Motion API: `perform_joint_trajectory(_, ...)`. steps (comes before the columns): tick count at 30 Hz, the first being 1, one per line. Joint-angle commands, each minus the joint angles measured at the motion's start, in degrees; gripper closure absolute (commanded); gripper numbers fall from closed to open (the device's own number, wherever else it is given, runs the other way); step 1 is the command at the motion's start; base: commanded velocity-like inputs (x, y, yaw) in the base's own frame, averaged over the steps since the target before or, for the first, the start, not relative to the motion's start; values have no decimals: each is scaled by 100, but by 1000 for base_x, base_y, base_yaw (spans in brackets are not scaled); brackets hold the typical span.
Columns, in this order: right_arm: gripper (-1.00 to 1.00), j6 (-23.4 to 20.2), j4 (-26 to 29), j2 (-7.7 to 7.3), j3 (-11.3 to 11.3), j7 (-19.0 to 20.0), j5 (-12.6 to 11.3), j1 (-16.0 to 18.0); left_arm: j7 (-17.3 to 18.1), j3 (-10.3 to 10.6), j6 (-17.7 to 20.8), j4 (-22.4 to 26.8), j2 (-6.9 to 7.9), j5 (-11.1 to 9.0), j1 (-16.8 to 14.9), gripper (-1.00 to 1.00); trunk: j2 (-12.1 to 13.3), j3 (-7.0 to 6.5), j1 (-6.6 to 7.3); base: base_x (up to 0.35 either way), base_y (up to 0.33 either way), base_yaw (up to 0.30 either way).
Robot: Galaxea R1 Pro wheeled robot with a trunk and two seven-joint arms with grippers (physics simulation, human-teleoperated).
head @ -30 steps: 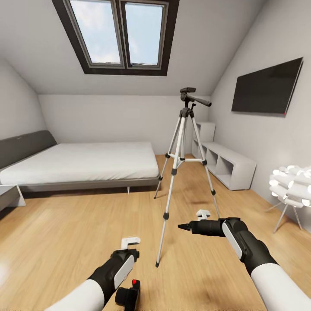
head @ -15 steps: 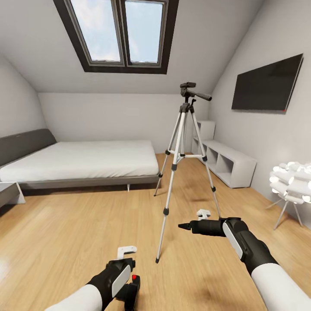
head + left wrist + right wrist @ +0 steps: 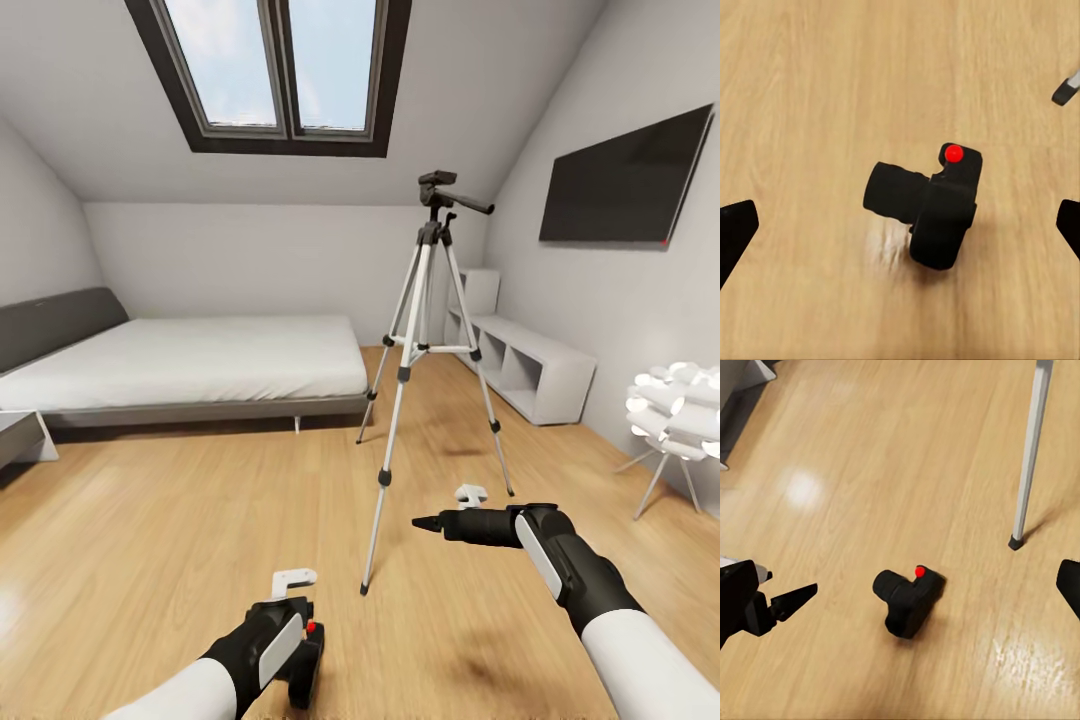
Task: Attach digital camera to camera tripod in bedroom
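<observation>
The digital camera point(image 3: 926, 206), black with a red dot on top, lies on the wood floor; it also shows in the right wrist view point(image 3: 907, 601) and half hidden under my left wrist point(image 3: 308, 655). My left gripper point(image 3: 297, 640) hangs directly above it, open, its fingertips point(image 3: 736, 229) wide apart on either side and not touching it. The camera tripod point(image 3: 425, 330) stands just beyond, its near foot point(image 3: 1017, 541) close to the camera. My right gripper point(image 3: 425, 522) hovers open beside that near leg, holding nothing.
A white bed point(image 3: 190, 365) stands at the left, and a low white shelf unit point(image 3: 530, 370) runs along the right wall under a wall TV point(image 3: 625, 185). A white ball lamp point(image 3: 680, 410) on thin legs is at the far right. Skylights are overhead.
The whole head view has shifted a little, with the tripod now slightly higher and closer. My left gripper has sunk lower over the camera. The right arm looks unmoved.
</observation>
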State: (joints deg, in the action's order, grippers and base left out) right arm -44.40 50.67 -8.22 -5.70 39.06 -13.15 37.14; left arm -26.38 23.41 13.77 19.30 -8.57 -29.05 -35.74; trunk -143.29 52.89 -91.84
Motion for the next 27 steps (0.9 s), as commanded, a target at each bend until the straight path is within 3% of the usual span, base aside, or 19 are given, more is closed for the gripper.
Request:
perform_joint_trajectory(1, -100, -35, 5, -5, -12, -12, -38, 4, -43, 49, 30, 13, 4, -35, -3, -100, -5, 29, -1, 0, 0, 0)
perform_joint_trajectory(27, -100, -77, 8, -23, -10, -8, -46, 4, 1, 63, 38, 30, -4, -39, -4, -100, -39, 605, -68, 0, 0, 0)
